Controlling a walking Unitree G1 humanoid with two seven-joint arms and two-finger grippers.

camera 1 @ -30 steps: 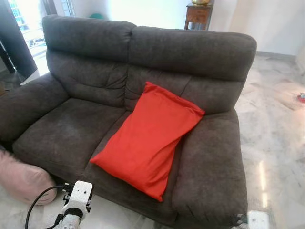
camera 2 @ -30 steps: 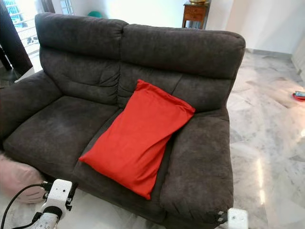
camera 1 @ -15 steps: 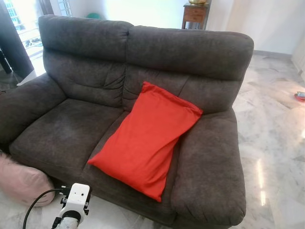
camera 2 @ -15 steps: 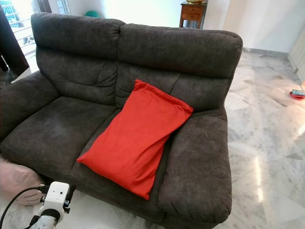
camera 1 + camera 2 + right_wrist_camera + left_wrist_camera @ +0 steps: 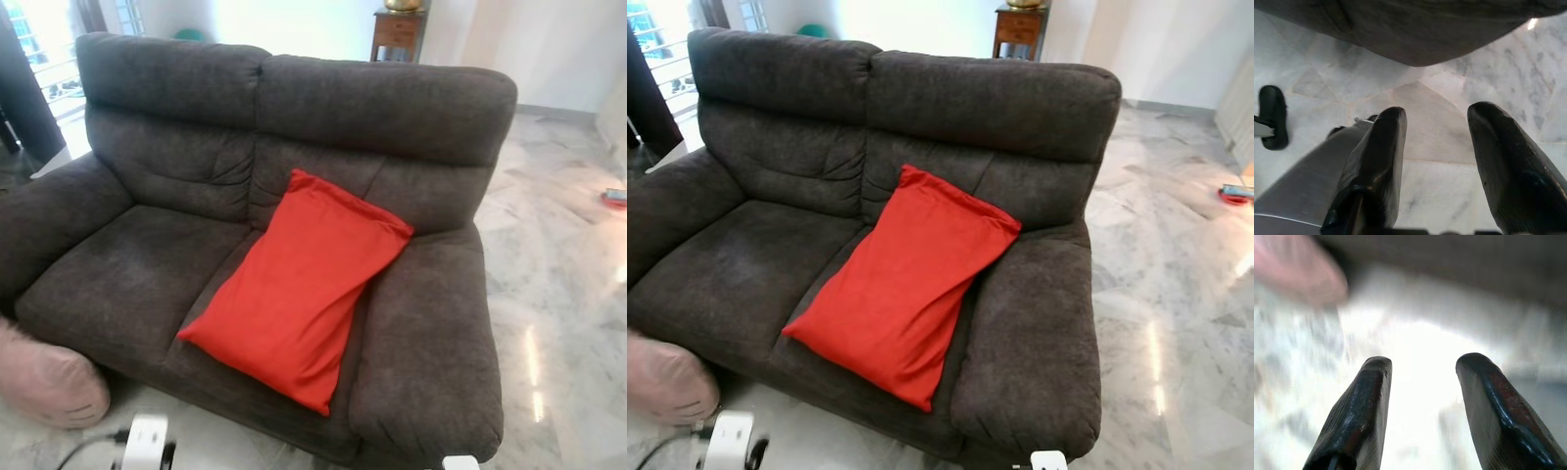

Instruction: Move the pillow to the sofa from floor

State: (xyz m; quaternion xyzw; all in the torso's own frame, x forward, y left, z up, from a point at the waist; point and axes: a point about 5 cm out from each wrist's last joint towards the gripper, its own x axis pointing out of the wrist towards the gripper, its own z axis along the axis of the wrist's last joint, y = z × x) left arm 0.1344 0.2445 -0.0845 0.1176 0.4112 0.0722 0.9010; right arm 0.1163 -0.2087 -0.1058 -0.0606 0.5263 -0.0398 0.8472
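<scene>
Red pillow (image 5: 299,289) propped on the sofa (image 5: 176,264), job looks done
It leans into the right armrest corner; left gripper (image 5: 1422,406) and right gripper (image 5: 1435,166) hang spread, holding nothing

Daylight came from the window (image 5: 39,44) at the upper left and washed out the wall behind the sofa (image 5: 294,127). The marble floor (image 5: 558,294) carried bright glare streaks at the right. The sofa's dark fabric stayed evenly lit and sharp, and the red pillow (image 5: 299,289) was crisp. The pink cushion (image 5: 49,382) at the lower left was smeared by motion blur. The left wrist view was heavily blurred and overexposed at its centre; the right wrist view was clear, with soft shadow under the sofa.
</scene>
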